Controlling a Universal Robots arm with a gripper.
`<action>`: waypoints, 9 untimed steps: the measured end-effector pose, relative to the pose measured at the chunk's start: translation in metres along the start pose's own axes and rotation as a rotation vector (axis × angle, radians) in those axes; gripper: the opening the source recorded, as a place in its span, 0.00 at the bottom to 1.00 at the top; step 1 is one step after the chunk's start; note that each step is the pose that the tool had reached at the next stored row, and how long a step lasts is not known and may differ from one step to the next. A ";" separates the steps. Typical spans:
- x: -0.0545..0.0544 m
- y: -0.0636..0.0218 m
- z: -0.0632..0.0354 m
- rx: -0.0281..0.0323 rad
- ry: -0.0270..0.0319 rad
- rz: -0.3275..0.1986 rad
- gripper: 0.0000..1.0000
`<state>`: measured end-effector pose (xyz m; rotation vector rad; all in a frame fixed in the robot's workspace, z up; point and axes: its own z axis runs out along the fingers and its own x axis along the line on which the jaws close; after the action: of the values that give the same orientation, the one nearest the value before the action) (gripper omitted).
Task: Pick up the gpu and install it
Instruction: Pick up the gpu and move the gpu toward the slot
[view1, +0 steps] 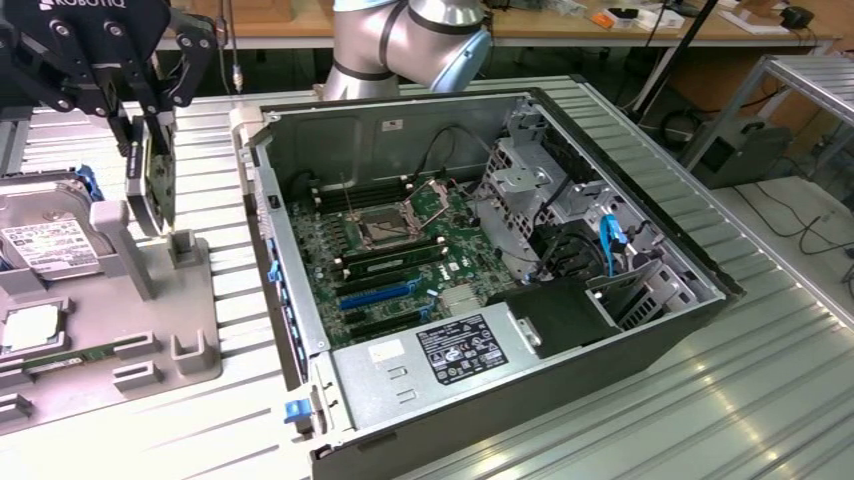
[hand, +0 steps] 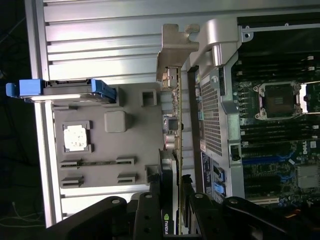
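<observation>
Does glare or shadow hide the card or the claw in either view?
Exterior view: glare streaks the ribbed silver metal table, none on the black claw. Wrist view: the table's slats wash out pale; the thin black expansion card reads fine.

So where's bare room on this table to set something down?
Bare table: the exterior view's right of the computer case, and a narrow strip between case and gray tray. Crowded: the tray, with hard drive and gripped gpu.

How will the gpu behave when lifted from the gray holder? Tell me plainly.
Probably stiff: the gpu shows as a straight flat card below the gripper. Likely light for its size, being so thin edge-on. Possibly apt to tilt, since it is gripped at one end, its metal bracket far from the grip.
</observation>
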<state>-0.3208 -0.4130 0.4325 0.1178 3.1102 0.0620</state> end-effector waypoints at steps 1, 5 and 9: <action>-0.001 0.0001 0.0000 0.0000 0.0000 0.000 0.27; -0.007 0.0005 0.0002 0.0000 0.0000 0.000 0.27; -0.011 0.0008 0.0004 -0.0001 -0.0001 0.000 0.27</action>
<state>-0.3102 -0.4130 0.4324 0.1177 3.1101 0.0620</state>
